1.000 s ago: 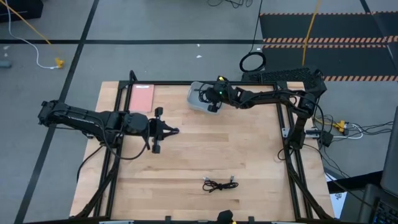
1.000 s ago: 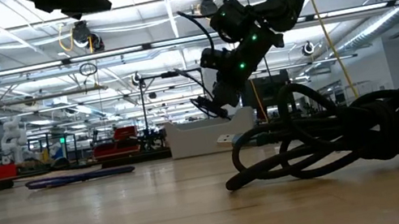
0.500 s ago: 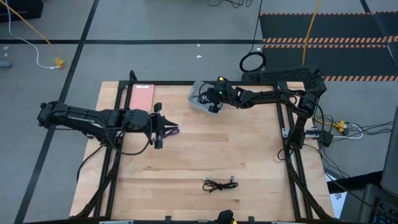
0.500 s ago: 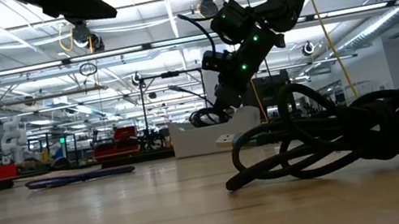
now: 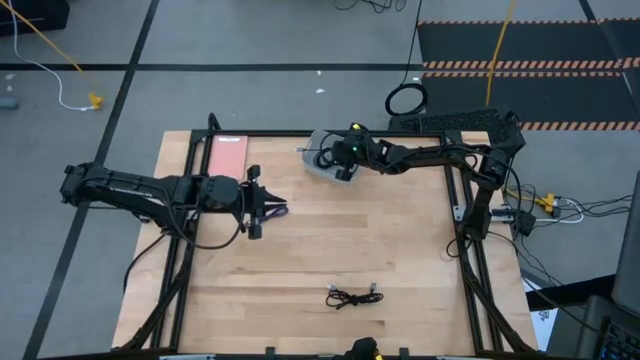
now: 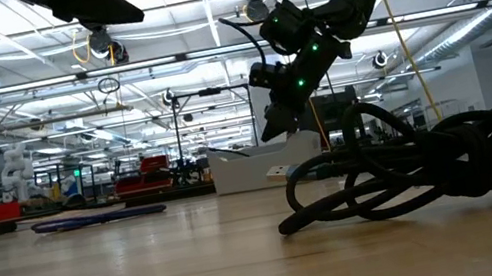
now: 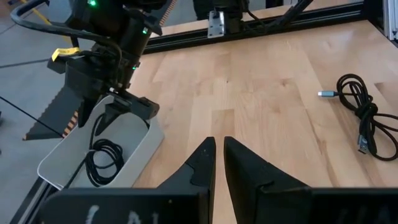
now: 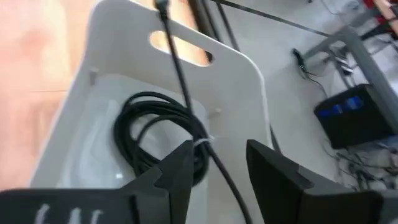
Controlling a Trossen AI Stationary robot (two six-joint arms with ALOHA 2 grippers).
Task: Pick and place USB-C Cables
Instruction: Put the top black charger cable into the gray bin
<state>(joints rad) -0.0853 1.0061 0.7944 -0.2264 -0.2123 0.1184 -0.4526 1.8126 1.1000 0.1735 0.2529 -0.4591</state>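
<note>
The right gripper [image 5: 338,168] hangs over the tray [image 5: 312,165] at the top centre of the high view, its fingers [image 8: 177,171] spread and empty. Directly under it, inside the tray, lies a black cable [image 8: 158,134] in a loose coil, one end trailing up over the tray's rim. That cable looks already delivered.

The left gripper [image 5: 278,210] sits left of centre in the high view, well above the table [image 5: 400,250], fingers [image 7: 202,163] pressed nearly together. A bit of purple shows at their tips in the high view; that is the purple cable [image 6: 98,219], on the table below them. In the low view that cable lies flat on the wood at the left.

The cable left on open wood is the second black one [image 5: 354,296], at the bottom centre of the high view, well apart from both grippers. Its long axis runs left to right in that view, plug ends at left and right, pointing up the frame. It lies toward the bottom of the frame from both grippers, below and right of the left one, below the right one. The left gripper looks slightly nearer, but the right is the open one, so I judge the next pick as a reach down the frame, with the fingers set across the bundle.
</note>
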